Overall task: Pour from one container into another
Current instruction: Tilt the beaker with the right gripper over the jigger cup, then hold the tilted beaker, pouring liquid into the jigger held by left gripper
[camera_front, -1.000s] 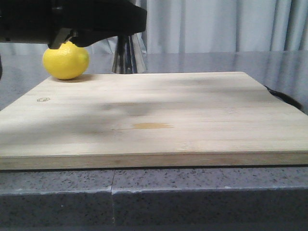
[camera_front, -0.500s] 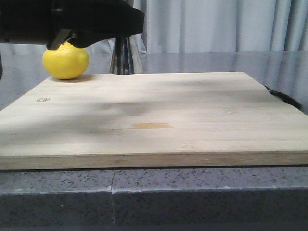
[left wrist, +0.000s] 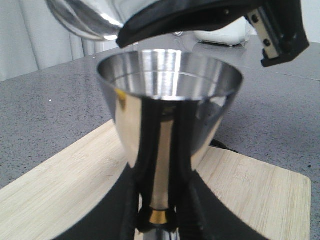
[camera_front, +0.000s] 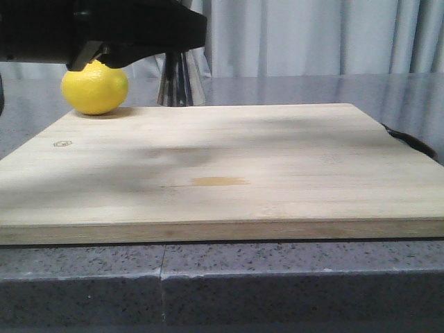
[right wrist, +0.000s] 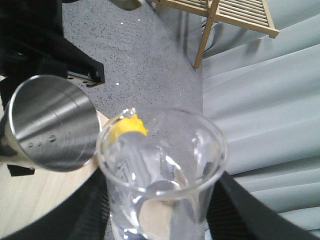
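Grey speckled stone makes up the bench [camera_front: 291, 277], with pale pleated curtains [camera_front: 312, 35] hanging behind it and a large wooden cutting board [camera_front: 229, 166] lying flat across the middle. At the far left corner of the board sits a lemon [camera_front: 95, 87], directly beneath the dark bulk of the left arm [camera_front: 104, 28] in the front view. The left end effector [left wrist: 160, 220] is closed around the narrow waist of the steel jigger [left wrist: 167, 110], its black fingers [left wrist: 187, 200] pressed on either side just at the thin gold band, so the jigger stands upright with its open cup above the fingers; in the front view only the jigger's lower flare shows, hanging below the arm just beside the lemon. The right end effector [right wrist: 155, 220] is clamped on the clear glass beaker [right wrist: 160, 165], dark fingers [right wrist: 90, 210] hugging its wall on both sides, the round mouth facing the wrist camera. From that wrist, the jigger's steel cup lies just beside the beaker's rim, near its pouring lip, and the lemon shows as a yellow patch through the glass beyond the rim. Whether the beaker touches the jigger cannot be told. A wooden slatted rack [right wrist: 235, 15] stands farther off by the curtains.
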